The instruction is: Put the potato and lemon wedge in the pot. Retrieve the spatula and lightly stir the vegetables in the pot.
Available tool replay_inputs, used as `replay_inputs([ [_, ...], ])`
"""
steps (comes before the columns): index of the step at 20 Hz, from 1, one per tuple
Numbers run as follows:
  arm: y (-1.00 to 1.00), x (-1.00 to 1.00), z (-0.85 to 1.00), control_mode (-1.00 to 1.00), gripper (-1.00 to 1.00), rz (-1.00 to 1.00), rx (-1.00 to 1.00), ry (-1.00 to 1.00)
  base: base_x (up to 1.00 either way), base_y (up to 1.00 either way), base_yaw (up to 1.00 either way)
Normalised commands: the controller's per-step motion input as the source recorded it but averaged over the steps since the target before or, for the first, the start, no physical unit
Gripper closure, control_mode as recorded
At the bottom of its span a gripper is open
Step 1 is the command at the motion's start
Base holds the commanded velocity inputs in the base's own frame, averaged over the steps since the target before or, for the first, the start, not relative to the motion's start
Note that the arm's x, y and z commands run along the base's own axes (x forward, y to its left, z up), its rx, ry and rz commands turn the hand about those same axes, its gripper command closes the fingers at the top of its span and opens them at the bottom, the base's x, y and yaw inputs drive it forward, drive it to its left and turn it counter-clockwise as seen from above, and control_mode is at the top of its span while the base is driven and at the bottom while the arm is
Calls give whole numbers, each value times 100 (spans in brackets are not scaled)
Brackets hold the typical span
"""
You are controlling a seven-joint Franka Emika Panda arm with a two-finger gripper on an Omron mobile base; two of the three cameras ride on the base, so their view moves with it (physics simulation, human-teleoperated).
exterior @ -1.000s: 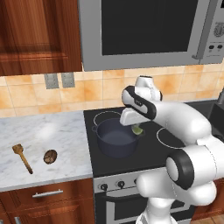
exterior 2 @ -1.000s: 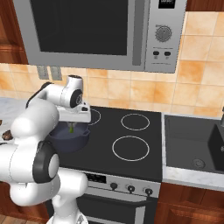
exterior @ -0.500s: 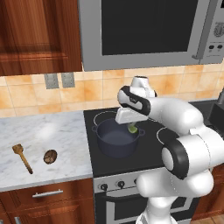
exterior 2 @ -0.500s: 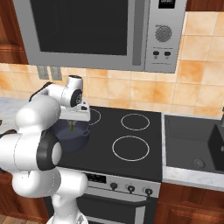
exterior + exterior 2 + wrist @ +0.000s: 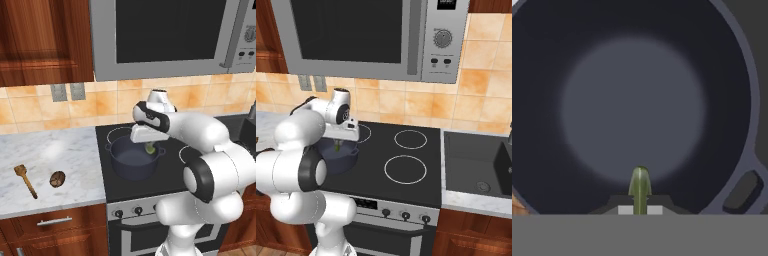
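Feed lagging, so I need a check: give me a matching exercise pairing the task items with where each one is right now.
Things:
1. lemon wedge
2. potato
3. spatula
4. pot

Places:
A. on the stovetop's front left burner
B. lying nearest the marble counter's left end
C. pinched in the hand above the pot
D. on the counter between spatula and stove

Pairs: 1-C, 2-D, 3-B, 4-A

I see the pot (image 5: 134, 159) on the stove's (image 5: 165, 175) front left burner, near the edge that meets the counter (image 5: 50, 155). The gripper (image 5: 149, 148) hangs over the pot's right side, pinching the wedge (image 5: 639, 187) above its bare floor. On the counter, left of the stove, the potato (image 5: 57, 178) lies near the front edge, the spatula (image 5: 25, 179) just left of it.
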Motion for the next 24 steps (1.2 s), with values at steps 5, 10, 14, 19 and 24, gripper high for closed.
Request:
replay_inputs([
  [5,15,0,-9,-100,100,-10,-7,0,0,0,0],
  [10,7,3,-1,-100,100,-8,-3,0,0,0,0],
  [14,1,15,-13,-100,100,-8,-1,0,0,0,0],
  [19,0,24,-4,-100,100,-3,0,0,0,0,0],
  [24,0,14,0,-100,100,0,0,0,0,0,0],
])
